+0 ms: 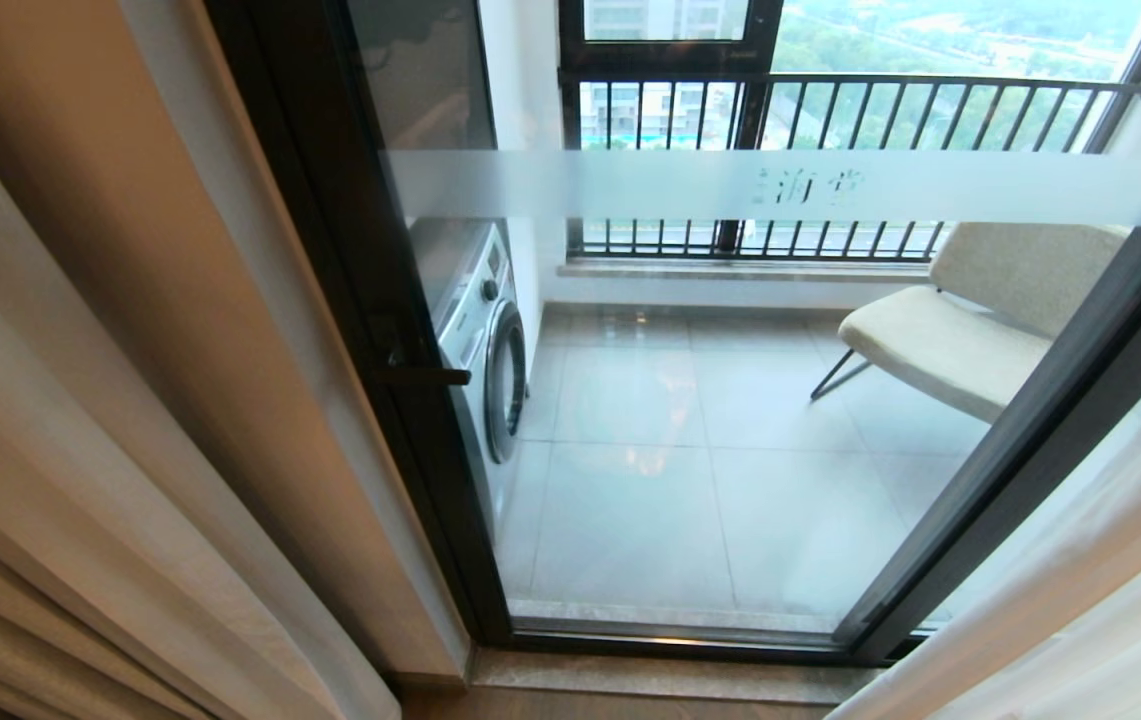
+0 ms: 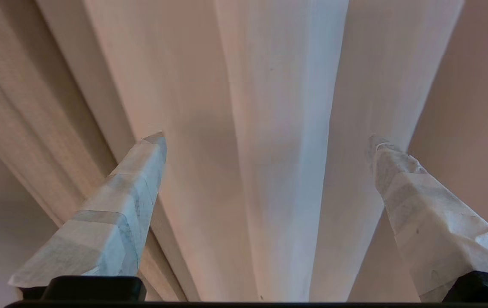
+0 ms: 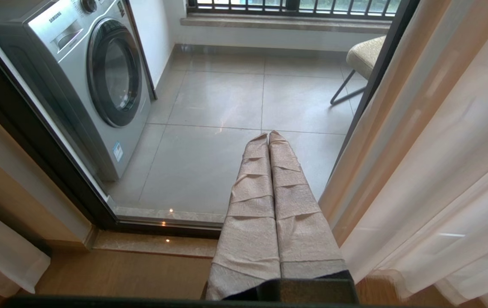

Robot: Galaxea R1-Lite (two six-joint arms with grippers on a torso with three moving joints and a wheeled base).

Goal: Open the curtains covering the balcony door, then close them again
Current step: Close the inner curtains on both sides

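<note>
The curtains are drawn apart. Their thick beige layer [image 1: 80,400] hangs bunched on the left and a white sheer [image 1: 1110,590] on the right. Between them the balcony door [image 1: 330,250] shows its glass, a frosted band [image 1: 800,187] and a dark bar handle [image 1: 425,376]. Neither gripper appears in the head view. My left gripper [image 2: 267,137] is open, its taped fingers [image 2: 132,184] spread either side of a pale curtain fold [image 2: 278,128], with woven beige fabric [image 2: 21,107] beside it. My right gripper [image 3: 268,134] is shut and empty, low before the door sill [image 3: 158,244], next to the sheer [image 3: 440,171].
Behind the glass stand a silver washing machine [image 1: 490,340] on the left and a beige chair [image 1: 950,340] on the right, on a grey tiled balcony floor. A black-railed window [image 1: 830,100] lies beyond. Wooden floor [image 3: 119,269] runs up to the sill.
</note>
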